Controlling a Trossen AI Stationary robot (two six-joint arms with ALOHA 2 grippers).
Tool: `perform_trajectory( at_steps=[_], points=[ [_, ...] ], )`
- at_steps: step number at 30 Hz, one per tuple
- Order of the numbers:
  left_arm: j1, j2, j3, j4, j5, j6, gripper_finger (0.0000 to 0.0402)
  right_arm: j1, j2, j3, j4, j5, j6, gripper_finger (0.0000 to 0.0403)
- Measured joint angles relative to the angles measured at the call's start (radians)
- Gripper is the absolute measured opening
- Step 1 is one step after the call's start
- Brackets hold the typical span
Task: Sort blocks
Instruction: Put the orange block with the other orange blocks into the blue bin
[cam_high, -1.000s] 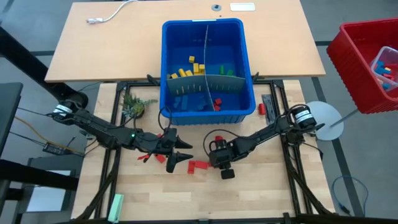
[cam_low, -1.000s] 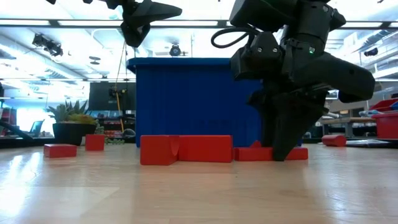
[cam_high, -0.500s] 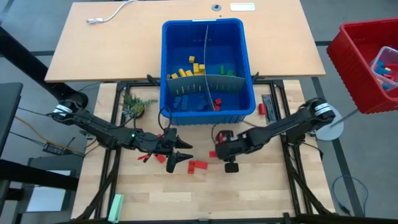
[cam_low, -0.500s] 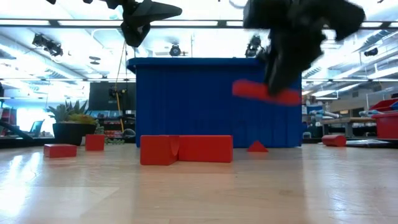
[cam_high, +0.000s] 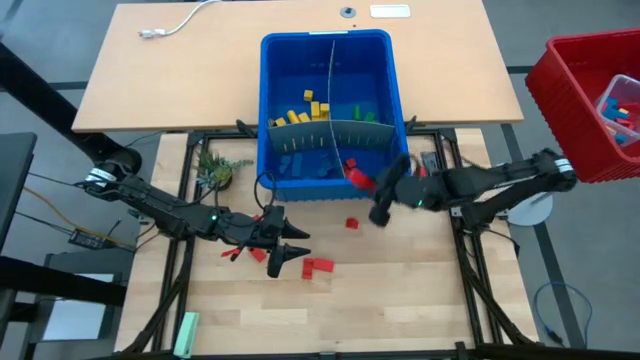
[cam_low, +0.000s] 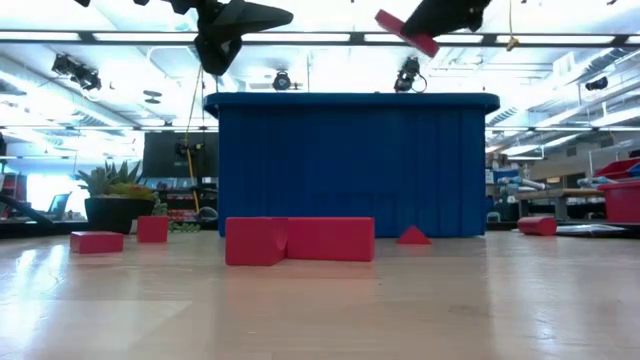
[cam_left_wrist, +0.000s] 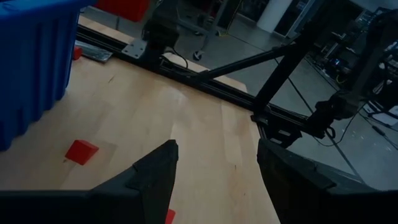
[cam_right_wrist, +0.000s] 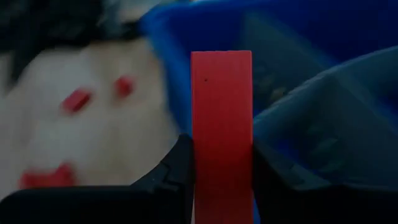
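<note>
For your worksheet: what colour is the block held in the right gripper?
Red block, clearest in the right wrist view.

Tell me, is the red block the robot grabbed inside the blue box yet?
Not yet. The red block sits pinched in the right gripper, above the blue box rim.

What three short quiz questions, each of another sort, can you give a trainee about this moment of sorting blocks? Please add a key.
1. True or false: the right gripper holds a red block near the blue bin.
2. Multiple choice: the left gripper is A) open above the table, B) inside the bin, C) shut on a yellow block.
3. Fill in: the loose blocks on the wooden table are all ___ in colour.

Key: 1 true; 2 A; 3 red.
</note>
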Motion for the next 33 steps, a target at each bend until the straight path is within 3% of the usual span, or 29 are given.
perform_trajectory(
  at_steps=[5,18,30,33],
  points=[
    [0.000,0.000,0.000,0.007,0.000,0.000,0.0232,-0.113,-0.058,0.000,0.046,0.074,0.003,0.0117],
    [0.000,0.000,0.000,0.004,0.000,0.000,0.0232,-0.334,-0.014,0.000,0.055,0.032,-0.006,0.0127],
    [0.000,0.000,0.000,0.004,0.000,0.000,0.0232,-0.341,-0.007,0.001,0.067,0.026,-0.025,0.0235],
    [0.000,0.000,0.000,0.003,0.000,0.000,0.0232,-0.324,-0.017,0.001,0.089,-0.049,-0.011,0.0247]
  ],
)
